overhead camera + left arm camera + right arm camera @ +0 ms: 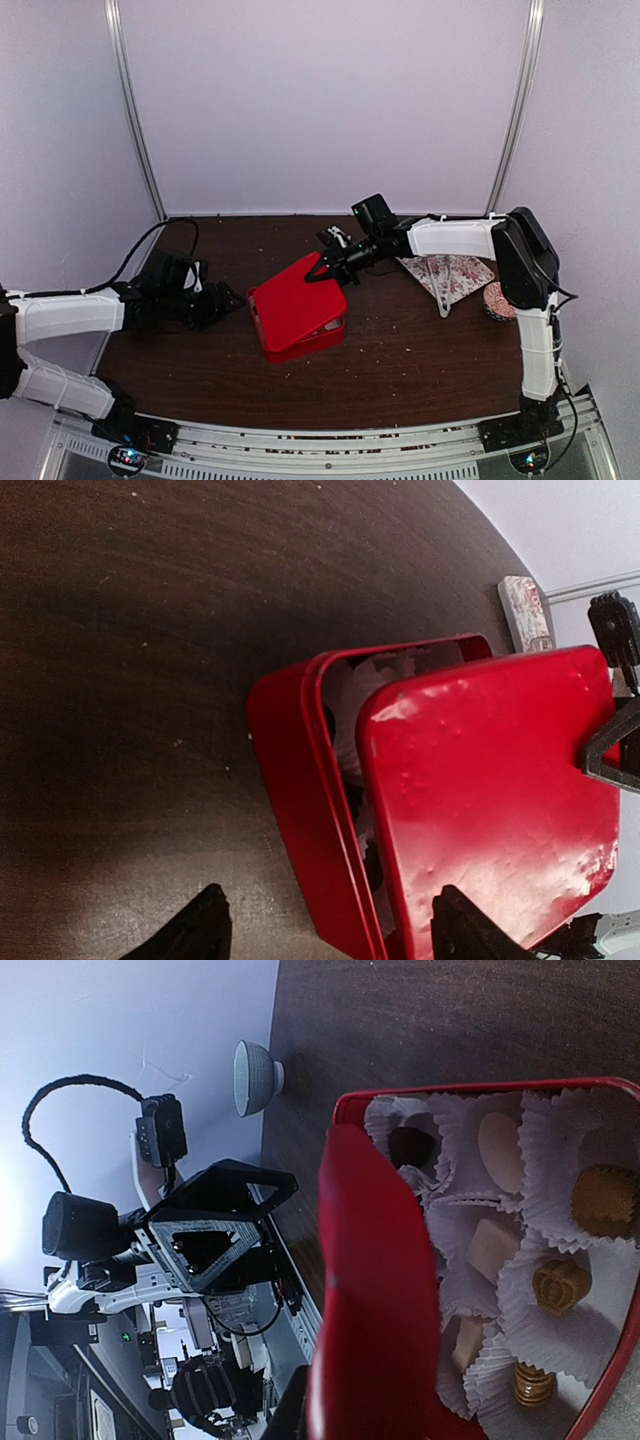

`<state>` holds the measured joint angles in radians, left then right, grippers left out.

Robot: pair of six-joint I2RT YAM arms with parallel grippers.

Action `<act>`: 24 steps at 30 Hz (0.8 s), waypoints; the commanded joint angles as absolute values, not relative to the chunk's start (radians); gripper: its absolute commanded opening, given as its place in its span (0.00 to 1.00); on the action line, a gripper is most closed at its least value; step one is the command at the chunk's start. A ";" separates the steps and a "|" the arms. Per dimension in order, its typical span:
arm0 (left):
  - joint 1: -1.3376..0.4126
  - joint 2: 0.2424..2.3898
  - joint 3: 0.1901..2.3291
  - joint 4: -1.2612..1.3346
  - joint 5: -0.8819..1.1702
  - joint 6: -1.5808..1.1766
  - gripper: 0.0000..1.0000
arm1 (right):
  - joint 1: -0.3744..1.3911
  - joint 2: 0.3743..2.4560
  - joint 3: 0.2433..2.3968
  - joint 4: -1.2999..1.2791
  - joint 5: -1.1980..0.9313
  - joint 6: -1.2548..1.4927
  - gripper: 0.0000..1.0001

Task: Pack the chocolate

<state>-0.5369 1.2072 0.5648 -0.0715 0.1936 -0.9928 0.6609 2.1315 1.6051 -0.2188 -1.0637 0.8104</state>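
A red tin box (pixel 300 335) stands in the middle of the table. Its red lid (pixel 295 300) lies tilted over it, raised at the far end. My right gripper (pixel 330 262) is shut on the lid's far corner. The right wrist view shows the lid's edge (pixel 375 1290) and, under it, chocolates in white paper cups: a dark one (pixel 408 1145), tan ones (pixel 490 1243) and gold-coloured ones (pixel 558 1285). My left gripper (pixel 225 300) is open and empty at the box's left side. In its wrist view the box's near corner (pixel 300 780) lies between the fingers (pixel 200 930).
A patterned paper sheet (pixel 448 275) and a round pinkish-brown disc (pixel 497 300) lie at the right, beside the right arm. A small grey bowl (pixel 255 1078) stands by the left arm. Crumbs are scattered on the dark wooden table (pixel 420 360).
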 commanded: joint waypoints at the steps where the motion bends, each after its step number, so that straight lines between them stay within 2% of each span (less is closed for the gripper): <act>1: -0.542 1.198 0.585 0.014 0.180 -1.006 0.71 | 0.667 2.120 1.619 -0.133 -1.135 0.839 0.10; 4: -0.542 1.153 0.568 0.010 0.142 -1.018 0.71 | 0.678 2.083 1.560 0.119 -1.166 1.032 0.10; 8: -0.539 1.119 0.536 0.016 0.120 -1.038 0.72 | 0.706 2.113 1.585 0.227 -1.160 1.140 0.10; 14: -0.536 1.125 0.523 0.042 0.123 -1.061 0.71 | 0.730 2.200 1.675 0.181 -1.111 1.138 0.10; 20: -0.534 1.200 0.550 0.050 0.134 -1.060 0.71 | 0.727 2.232 1.750 -0.112 -1.072 0.934 0.11; 24: -0.534 1.269 0.566 0.090 0.175 -1.055 0.68 | 0.703 2.235 1.752 -0.182 -1.056 0.872 0.11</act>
<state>-0.5377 1.2186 0.5308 0.0097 0.1402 -1.0554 0.7261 2.2333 1.7130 -0.0719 -1.0782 0.9794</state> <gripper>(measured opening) 0.691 0.107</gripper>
